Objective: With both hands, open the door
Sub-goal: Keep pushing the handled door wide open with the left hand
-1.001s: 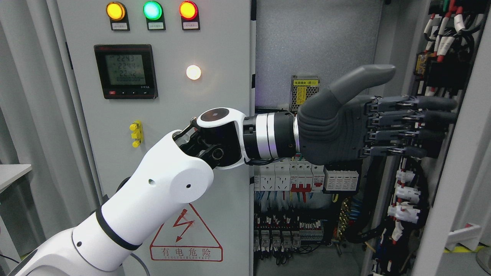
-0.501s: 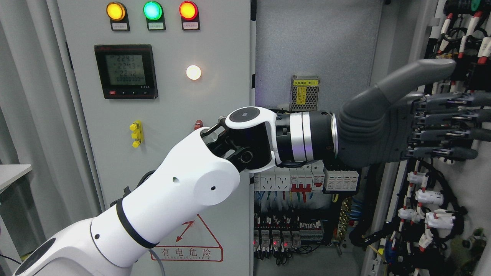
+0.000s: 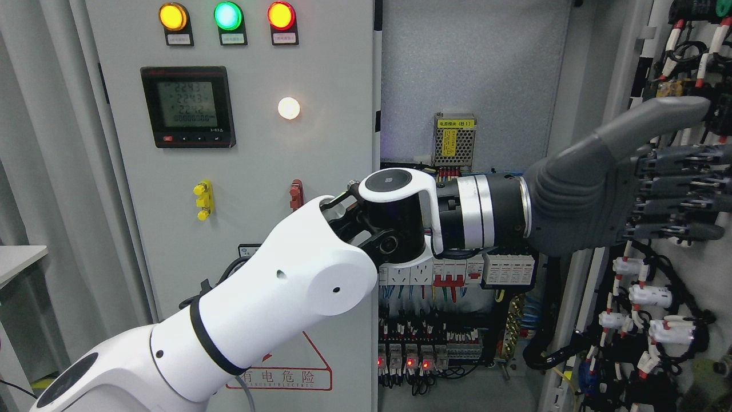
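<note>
Since a second ago the right door (image 3: pixel 680 274) has swung further outward toward the picture's right edge, and the left hand (image 3: pixel 635 183) has travelled with it, wrist and forearm sliding right across the cabinet opening; a red handle (image 3: pixel 295 194) on the left door, hidden behind the elbow then, now shows.

Right door: inner face turned toward the camera, loaded with wiring, white connectors and red-tipped terminals. It stands directly under and beyond the fingertips, at the far right of the view.

Left hand: fingers (image 3: pixel 680 191) straight and side by side, thumb raised above them, holding nothing. They appear laid flat against the door's inner face, though actual contact is hard to confirm. A flat palm likely suits a push here: a grip among those cables would risk snagging.

Behind the wrist: cabinet interior (image 3: pixel 469 68), a small ventilated power module with yellow label (image 3: pixel 456 137) above the forearm, rows of breakers (image 3: pixel 457 269) below it.

Behind the elbow: left door (image 3: pixel 246 171), closed, carrying three indicator lamps (image 3: pixel 227 16), a digital meter (image 3: pixel 187 106), a white lit lamp (image 3: pixel 288 108) and a yellow latch (image 3: pixel 201 200).

Right arm not in view. Judgement: door well open; the push is near its end.
</note>
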Robot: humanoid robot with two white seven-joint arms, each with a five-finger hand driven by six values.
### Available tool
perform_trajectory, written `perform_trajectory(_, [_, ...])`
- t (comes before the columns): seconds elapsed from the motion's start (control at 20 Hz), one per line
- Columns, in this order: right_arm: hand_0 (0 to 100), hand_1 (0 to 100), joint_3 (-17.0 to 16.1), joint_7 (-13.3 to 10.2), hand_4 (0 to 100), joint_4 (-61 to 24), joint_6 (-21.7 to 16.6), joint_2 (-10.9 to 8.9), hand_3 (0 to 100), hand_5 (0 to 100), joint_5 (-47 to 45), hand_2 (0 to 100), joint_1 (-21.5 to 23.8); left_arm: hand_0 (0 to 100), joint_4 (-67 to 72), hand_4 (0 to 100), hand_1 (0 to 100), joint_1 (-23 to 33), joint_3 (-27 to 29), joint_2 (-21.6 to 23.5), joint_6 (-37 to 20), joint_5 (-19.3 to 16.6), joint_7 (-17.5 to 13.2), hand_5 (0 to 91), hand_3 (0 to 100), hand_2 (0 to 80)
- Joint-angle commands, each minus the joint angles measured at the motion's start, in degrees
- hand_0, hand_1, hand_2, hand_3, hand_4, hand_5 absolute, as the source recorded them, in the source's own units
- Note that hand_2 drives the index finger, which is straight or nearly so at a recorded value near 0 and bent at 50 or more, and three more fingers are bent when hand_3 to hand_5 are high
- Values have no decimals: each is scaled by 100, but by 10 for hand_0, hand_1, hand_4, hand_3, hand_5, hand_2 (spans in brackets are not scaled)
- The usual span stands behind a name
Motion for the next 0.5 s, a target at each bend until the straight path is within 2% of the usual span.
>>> perform_trajectory(0.0, [218,0,0,-2,0,0,6,0,0,0,-35,0,-176,295,-148,39,0,-6,-113,-84,-108,-10,30,0,27,26])
perform_trajectory(0.2, [219,0,0,-2,0,0,6,0,0,0,-35,0,-176,295,-237,39,0,-24,-122,-84,-161,-27,47,0,27,26])
perform_trajectory(0.45, [219,0,0,-2,0,0,6,0,0,0,-35,0,-176,295,-246,38,0,-32,-131,-84,-188,-19,302,0,27,26])
